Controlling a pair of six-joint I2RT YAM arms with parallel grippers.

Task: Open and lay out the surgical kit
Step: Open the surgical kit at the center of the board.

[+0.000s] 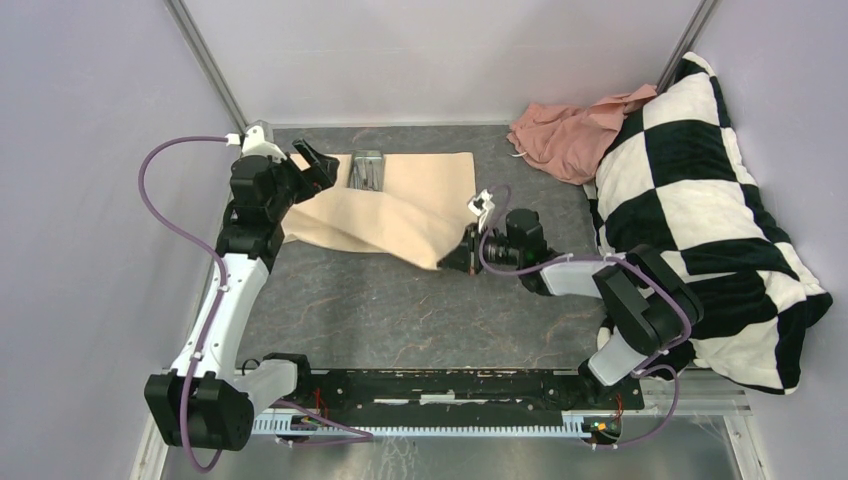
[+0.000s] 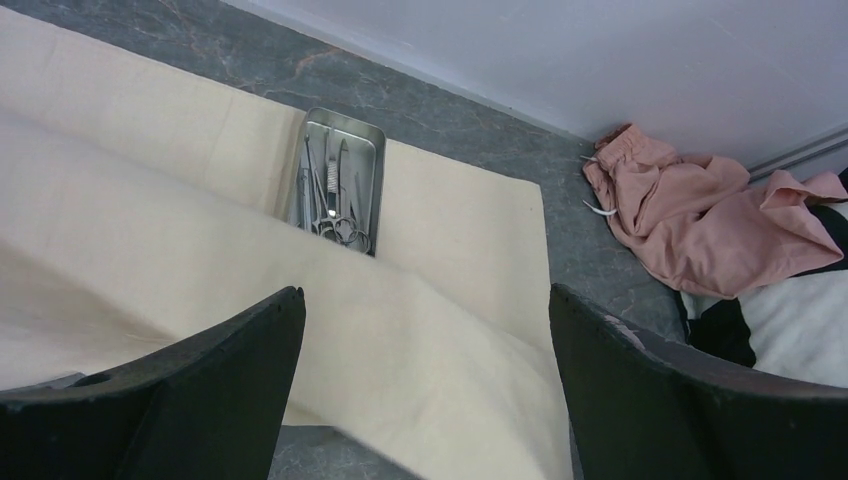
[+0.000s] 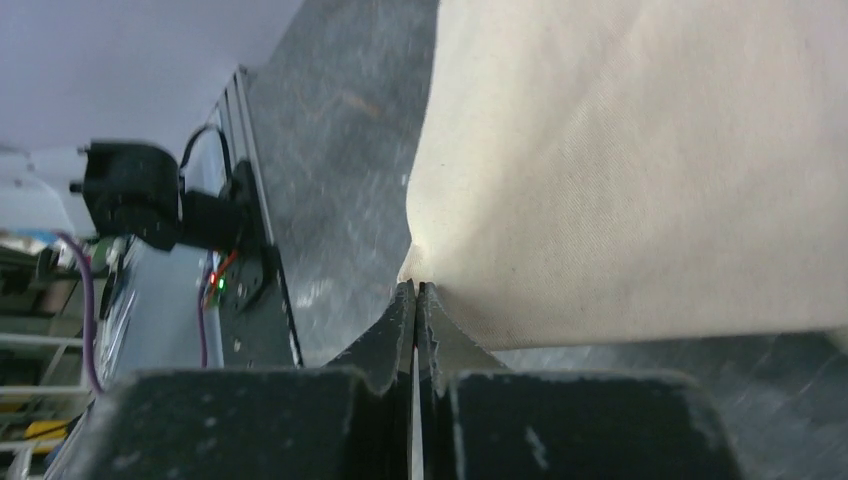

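The surgical kit's beige cloth wrap [image 1: 400,195] lies partly unfolded at the back of the grey table. A small steel tray [image 1: 367,170] sits on it, uncovered. In the left wrist view the tray [image 2: 340,170] holds slim scissor-handled instruments [image 2: 335,205]. My right gripper [image 1: 452,258] is shut on the cloth's near-right corner, and the right wrist view shows the closed tips [image 3: 415,287] pinching the cloth [image 3: 620,170] and lifting that flap. My left gripper [image 1: 318,166] hovers open over the wrap's left side, beside the tray. Its wide-apart fingers [image 2: 230,380] hold nothing.
A crumpled pink garment [image 1: 565,135] lies at the back right. A black-and-white checkered pillow [image 1: 700,220] fills the right side. Walls close in the table at the left, back and right. The arms' base rail [image 1: 440,385] runs along the near edge.
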